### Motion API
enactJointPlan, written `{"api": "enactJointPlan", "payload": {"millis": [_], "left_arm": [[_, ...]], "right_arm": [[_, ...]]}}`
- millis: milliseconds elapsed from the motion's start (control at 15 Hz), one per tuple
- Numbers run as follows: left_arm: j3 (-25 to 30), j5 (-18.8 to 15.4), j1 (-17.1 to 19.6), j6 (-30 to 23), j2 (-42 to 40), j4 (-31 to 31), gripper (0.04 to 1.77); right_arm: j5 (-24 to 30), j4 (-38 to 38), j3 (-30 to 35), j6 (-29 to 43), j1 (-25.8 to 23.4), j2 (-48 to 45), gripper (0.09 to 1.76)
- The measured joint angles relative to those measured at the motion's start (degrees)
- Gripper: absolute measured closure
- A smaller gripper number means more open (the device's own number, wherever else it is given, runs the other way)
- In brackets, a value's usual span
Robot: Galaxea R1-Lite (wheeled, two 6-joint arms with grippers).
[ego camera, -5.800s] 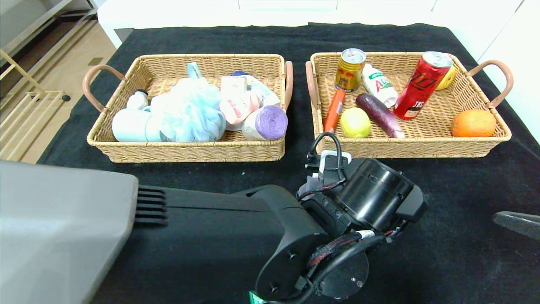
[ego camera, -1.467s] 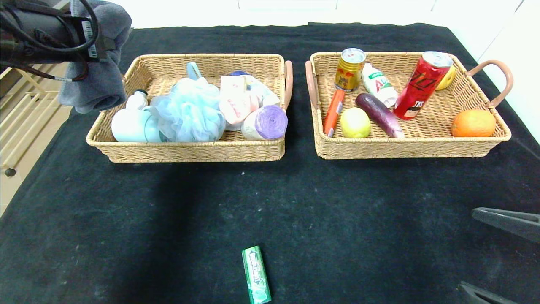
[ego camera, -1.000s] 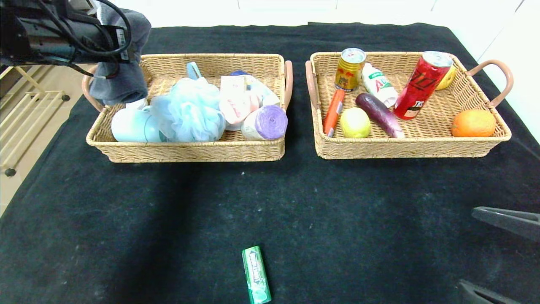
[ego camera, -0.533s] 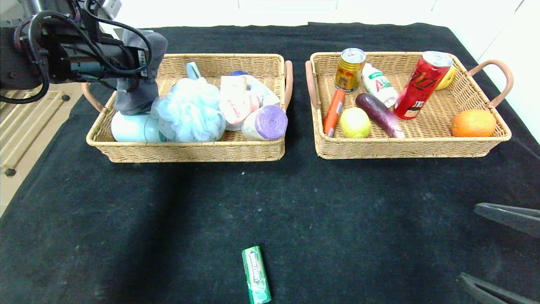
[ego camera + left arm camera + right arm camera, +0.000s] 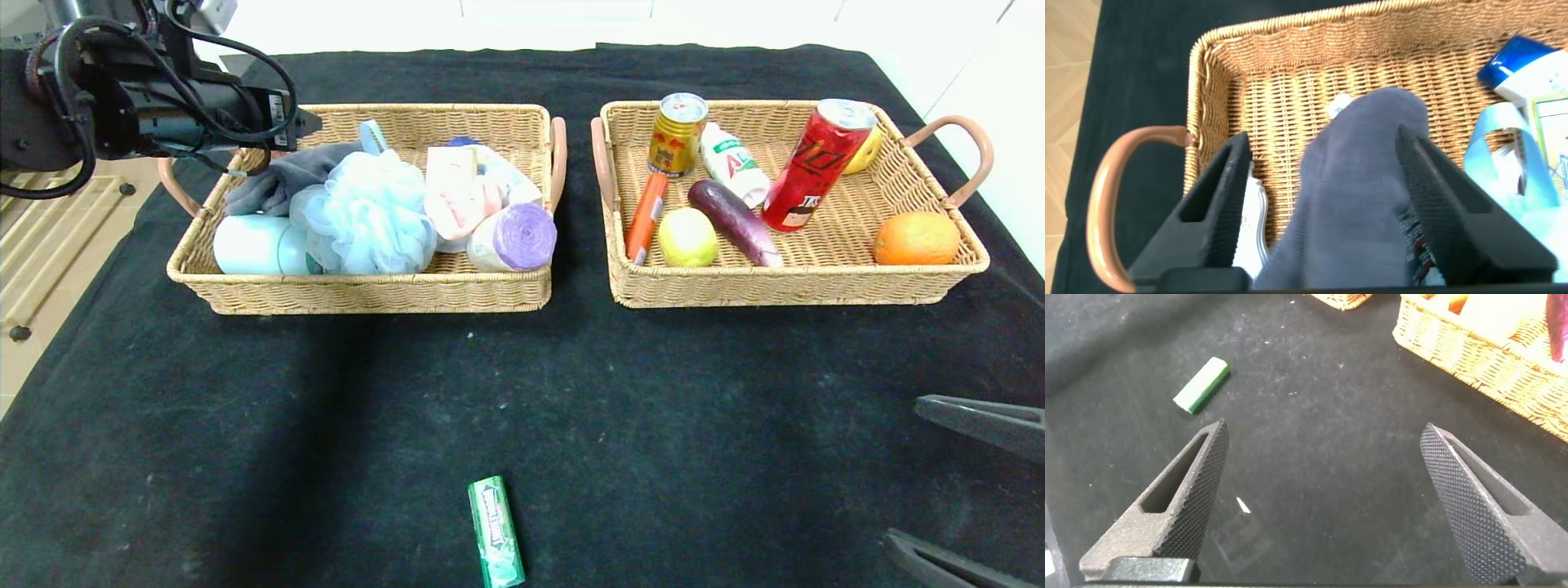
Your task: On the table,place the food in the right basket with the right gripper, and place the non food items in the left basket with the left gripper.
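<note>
The grey towel (image 5: 273, 178) (image 5: 1360, 188) lies in the left basket (image 5: 367, 296), draped over its far-left corner beside the blue pouf (image 5: 367, 214), pink bottle (image 5: 461, 204) and bag roll (image 5: 516, 237). My left gripper (image 5: 287, 131) (image 5: 1323, 139) hovers over it, open, fingers spread either side of the towel. The green gum pack (image 5: 495, 531) (image 5: 1202, 385) lies on the black table (image 5: 653, 392) near the front edge. Lemon (image 5: 687, 237) and sausage (image 5: 647, 214) rest in the right basket (image 5: 784, 287). My right gripper (image 5: 904, 472) (image 5: 1324, 429) hangs open and empty at the front right.
The right basket also holds an eggplant (image 5: 733, 222), a red can (image 5: 816, 163), a gold can (image 5: 676, 135), a white bottle (image 5: 732, 163) and an orange (image 5: 916, 238). A mint flask (image 5: 255, 245) lies in the left basket. The table's left edge drops to the floor.
My left gripper carried the towel rightward over the left basket, then opened. The towel dropped from hanging upright to lying in the basket. The right arm barely moved.
</note>
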Motion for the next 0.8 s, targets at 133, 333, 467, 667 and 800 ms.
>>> {"api": "enactJointPlan", "payload": {"millis": [133, 333, 467, 667, 800], "left_arm": [[0.2, 0.2, 0.0, -0.2, -0.8, 0.5, 0.39], [1.5, 0.3, -0.4, -0.5, -4.3, 4.1, 0.30], [5.5, -0.6, -2.2, -0.4, -9.5, 7.9, 0.25], [19.8, -3.4, -7.4, -0.1, -20.0, 9.8, 0.20], [31.0, -6.7, -11.4, 0.4, -27.8, 10.0, 0.18]], "right_arm": [[0.0, 0.0, 0.1, -0.1, 0.0, 0.2, 0.14], [0.0, 0.0, 0.2, -0.1, 0.1, 0.1, 0.14], [0.0, 0.0, 0.2, -0.1, 0.1, 0.2, 0.14], [0.0, 0.0, 0.4, -0.1, 0.2, 0.7, 0.14], [-0.1, 0.1, 0.3, 0.0, 0.2, 0.9, 0.14]]}}
